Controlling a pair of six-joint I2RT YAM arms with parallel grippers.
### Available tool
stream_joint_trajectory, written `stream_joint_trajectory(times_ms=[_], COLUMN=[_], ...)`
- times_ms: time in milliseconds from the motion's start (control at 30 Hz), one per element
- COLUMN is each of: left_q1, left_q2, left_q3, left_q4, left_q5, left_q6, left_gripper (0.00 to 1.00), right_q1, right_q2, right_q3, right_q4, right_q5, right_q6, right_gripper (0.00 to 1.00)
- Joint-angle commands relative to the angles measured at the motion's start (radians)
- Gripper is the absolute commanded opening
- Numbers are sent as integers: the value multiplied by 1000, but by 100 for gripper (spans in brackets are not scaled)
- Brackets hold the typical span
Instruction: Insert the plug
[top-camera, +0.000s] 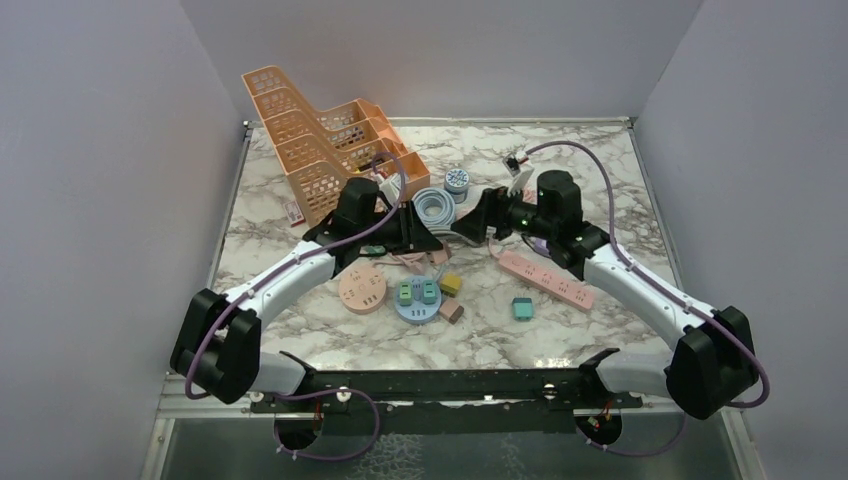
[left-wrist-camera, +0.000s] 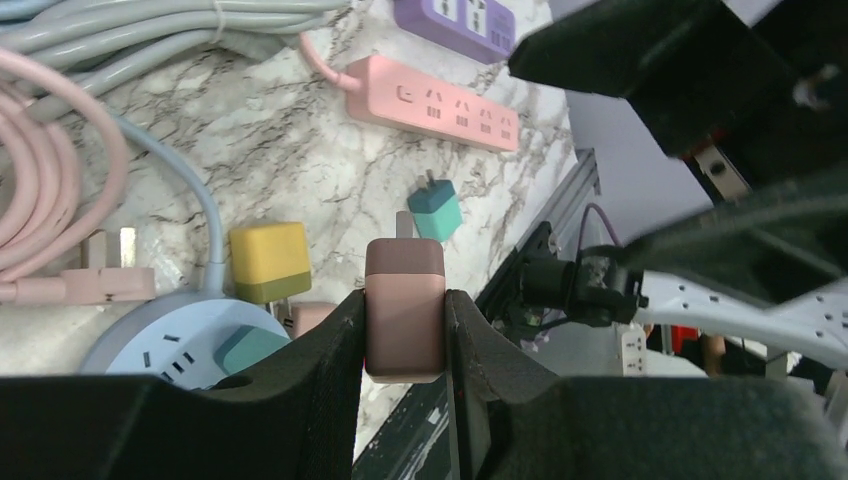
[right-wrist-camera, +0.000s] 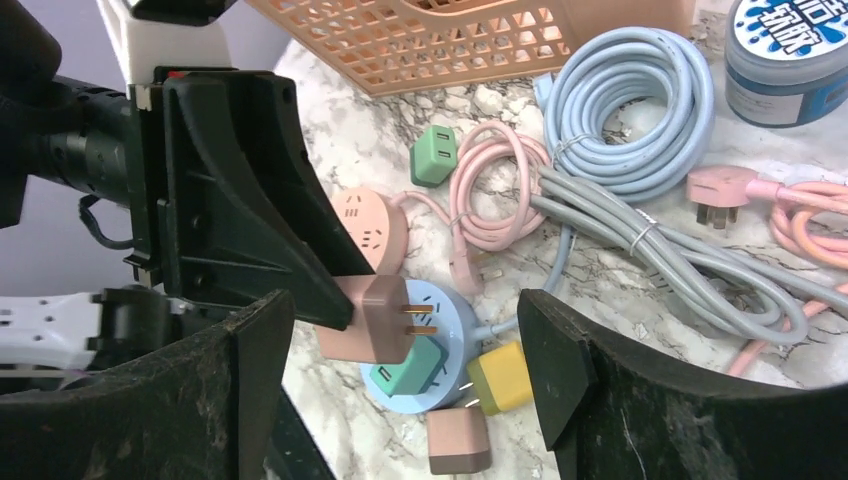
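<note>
My left gripper (left-wrist-camera: 403, 300) is shut on a pink-and-brown plug (left-wrist-camera: 403, 315), its prongs pointing away from the wrist. The plug hangs in the air above a round blue socket hub (right-wrist-camera: 452, 300) that has green plugs in it. In the right wrist view the held plug (right-wrist-camera: 375, 322) shows two copper prongs pointing right, over the hub. My right gripper (right-wrist-camera: 405, 335) is open and empty, its fingers either side of that scene. In the top view my left gripper (top-camera: 425, 240) and right gripper (top-camera: 482, 215) face each other, and the hub (top-camera: 418, 300) lies in front of them.
A long pink power strip (top-camera: 548, 279), a round pink hub (top-camera: 362, 290), and loose yellow (top-camera: 451, 284), teal (top-camera: 522, 308) and pink-brown (top-camera: 452, 311) plugs lie around. Coiled blue cable (top-camera: 432, 208), a blue tin (top-camera: 457, 181) and an orange basket (top-camera: 320, 150) stand behind.
</note>
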Motion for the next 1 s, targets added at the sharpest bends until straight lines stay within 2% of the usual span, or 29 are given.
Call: stream_joint_trajectory(times_ms=[0,200,333,500,633,733,867,967], left_q1=[17,25,25,25,25,25,25,25], left_q2=[-68,-129,-152,-145,-145,-148,-146,-148], left_q3=[76,144,173,220,228,225,222,217], left_q4=[29,52,111,97,129,151,162,178], left_q5=[148,271,342,361,359,344,313,289], left_q6=[90,125,97,102,76,54,23,-8], left_gripper=[15,15,15,15,15,15,16,25], right_q1=[-88,-120,-120,-120,-120,-119,-104,-92], right_q2=[-3,-33,-10,30,46,54,62,76], right_q3=[39,13,37,61,45,44,53,65], right_q4=[58,283,353,434,537,547,548,543], right_q5=[-277,-584,-667,-708,-762,-776,-765,-730], right_q6=[129,177,200,267,355,371,375,390], right_gripper=[81,77,76,69,57,45,35,23])
